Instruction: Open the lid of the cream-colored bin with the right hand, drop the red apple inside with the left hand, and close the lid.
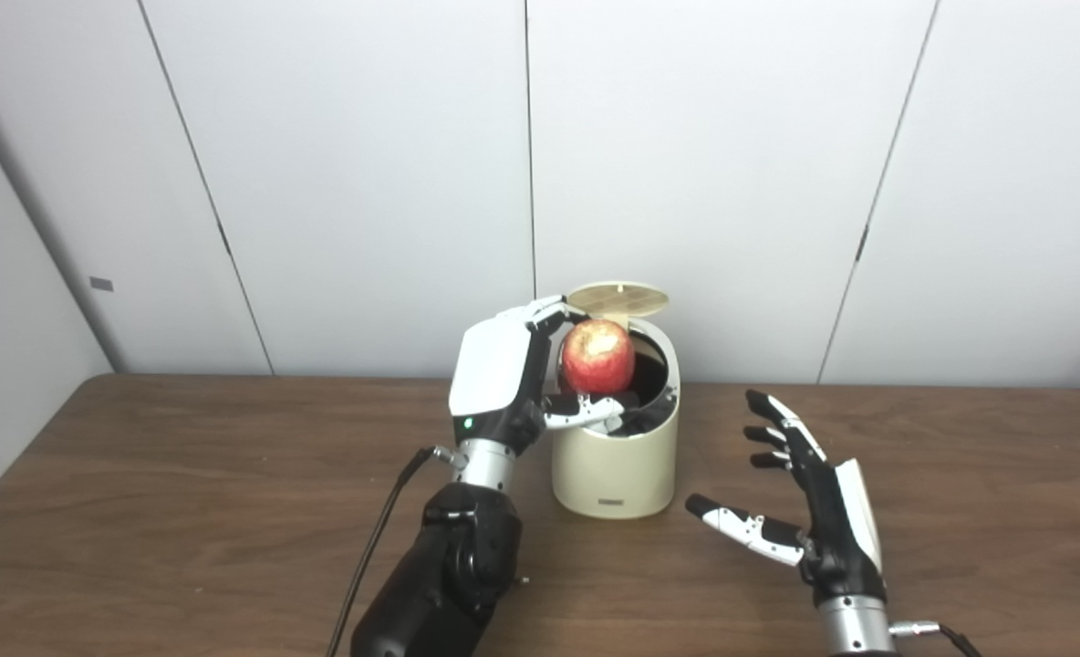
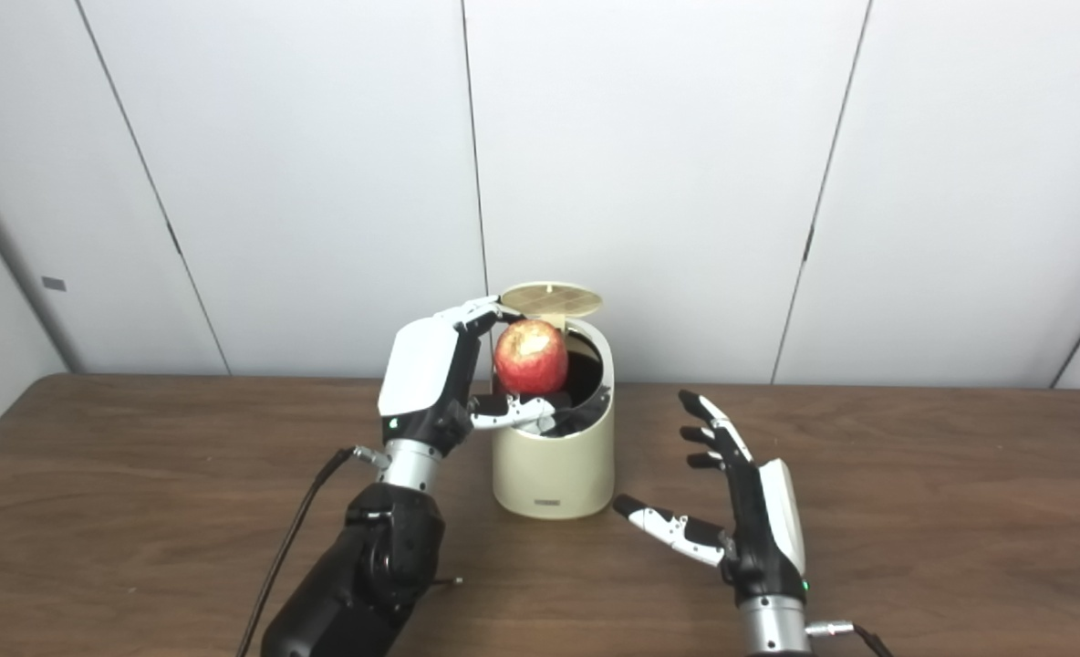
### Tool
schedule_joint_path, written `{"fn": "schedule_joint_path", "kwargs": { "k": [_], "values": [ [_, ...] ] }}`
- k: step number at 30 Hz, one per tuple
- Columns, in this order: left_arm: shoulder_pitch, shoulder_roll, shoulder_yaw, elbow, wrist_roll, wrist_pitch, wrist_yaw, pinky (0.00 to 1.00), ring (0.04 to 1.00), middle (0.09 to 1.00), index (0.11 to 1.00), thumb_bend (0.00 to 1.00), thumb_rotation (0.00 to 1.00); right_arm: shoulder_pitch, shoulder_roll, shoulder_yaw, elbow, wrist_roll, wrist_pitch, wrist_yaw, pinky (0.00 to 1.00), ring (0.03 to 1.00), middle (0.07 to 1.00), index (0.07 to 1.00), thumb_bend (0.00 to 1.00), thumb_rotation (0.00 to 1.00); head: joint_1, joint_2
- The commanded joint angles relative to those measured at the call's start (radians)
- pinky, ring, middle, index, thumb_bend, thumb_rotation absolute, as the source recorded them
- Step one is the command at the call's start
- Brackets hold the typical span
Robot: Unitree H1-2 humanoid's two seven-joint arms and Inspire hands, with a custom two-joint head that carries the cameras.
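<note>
The left hand (image 1: 503, 374) is raised beside the cream-colored bin (image 1: 615, 456), its white back plate turned toward the cameras and its wrist upright above the dark forearm. Its fingers (image 1: 549, 315) curl over the top of the red apple (image 1: 598, 356) while its thumb (image 1: 586, 412) reaches under the fruit, so the hand is closed around the apple and carries it. The apple sits directly over the bin's dark opening, partly below the level of the raised lid (image 1: 618, 298), and just above the rim.

The right hand (image 2: 741, 511) rests low over the wooden table (image 1: 184, 511), to the right of the bin and apart from it. Its palm faces left toward the bin, the fingers (image 2: 713, 429) spread and pointing up and away, the thumb (image 2: 663, 525) stretched out toward the bin's base without touching it. It grips nothing and stands wide.

The apple is red with a pale, yellowish patch on the upper side facing the cameras. The bin is a small rounded cylinder with a little label plate near its foot; its round lid stands tipped back at the rear edge, ribbed underside showing. A black cable (image 1: 371, 547) runs along the left forearm.
</note>
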Motion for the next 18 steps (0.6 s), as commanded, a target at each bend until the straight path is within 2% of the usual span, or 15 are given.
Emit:
{"fn": "schedule_joint_path", "kwargs": {
  "k": [1,18],
  "values": [
    [-0.038,0.011,0.003,-0.025,0.016,0.005,0.008,0.82,0.788,0.812,0.756,0.86,0.18,-0.032,0.005,0.001,-0.022,0.003,-0.03,-0.013,0.66,0.774,0.858,0.848,0.59,0.24,0.004,0.001],
    [-0.034,0.018,0.009,-0.04,0.006,0.003,-0.004,0.78,0.768,0.797,0.749,0.84,0.18,-0.034,0.007,0.005,-0.024,0.009,-0.025,-0.008,0.66,0.778,0.86,0.847,0.59,0.24,0.009,0.003]
  ]
}}
